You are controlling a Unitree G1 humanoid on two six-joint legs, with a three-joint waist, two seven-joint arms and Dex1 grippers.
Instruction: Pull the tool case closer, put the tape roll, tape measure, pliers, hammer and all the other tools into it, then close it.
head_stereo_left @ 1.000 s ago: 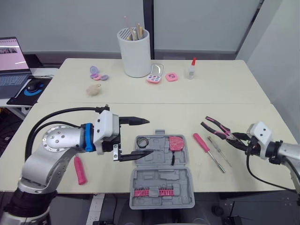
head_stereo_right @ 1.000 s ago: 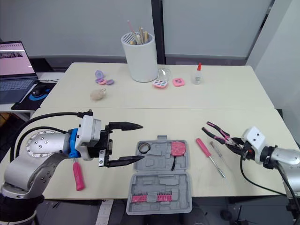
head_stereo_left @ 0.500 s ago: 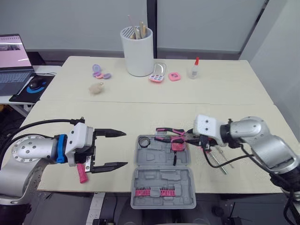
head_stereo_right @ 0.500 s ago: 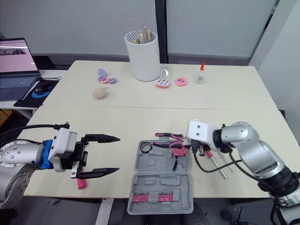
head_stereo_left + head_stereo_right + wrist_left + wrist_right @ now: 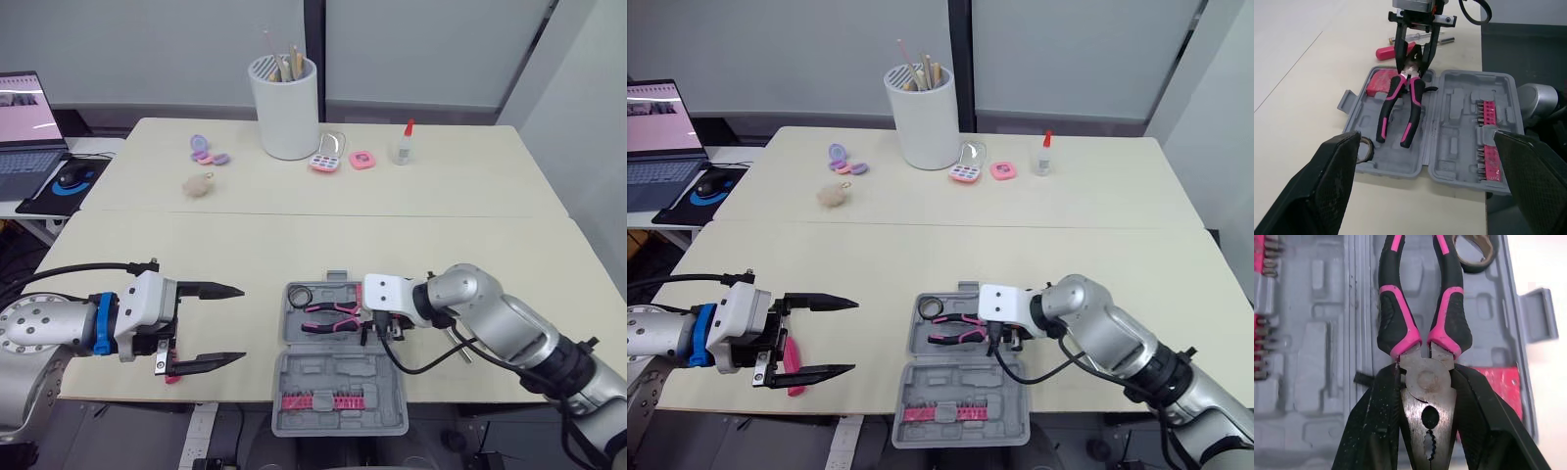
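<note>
We have brought the pliers (image 5: 328, 316) down into the case (image 5: 339, 378).
Our right gripper (image 5: 1427, 431) pinches their head; our left gripper (image 5: 244, 323) hangs spread wide.

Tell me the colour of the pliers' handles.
The pliers have black handles with pink trim, clearest in the right wrist view.

At the far side of the beige table (image 5: 470, 186) stands a tall white cylindrical holder (image 5: 287, 113) with brushes and sticks (image 5: 284, 67) upright in it. To its left lie small purple compacts (image 5: 205, 151) and a beige fluffy ball (image 5: 198, 185); to its right lie an open makeup palette (image 5: 324, 160), a pink square case (image 5: 361, 160) and a red-capped glue bottle (image 5: 403, 145). On a side desk at far left sit an open laptop (image 5: 27, 127) and a black mouse (image 5: 69, 177) on a dark mouse pad (image 5: 39, 203).
</note>
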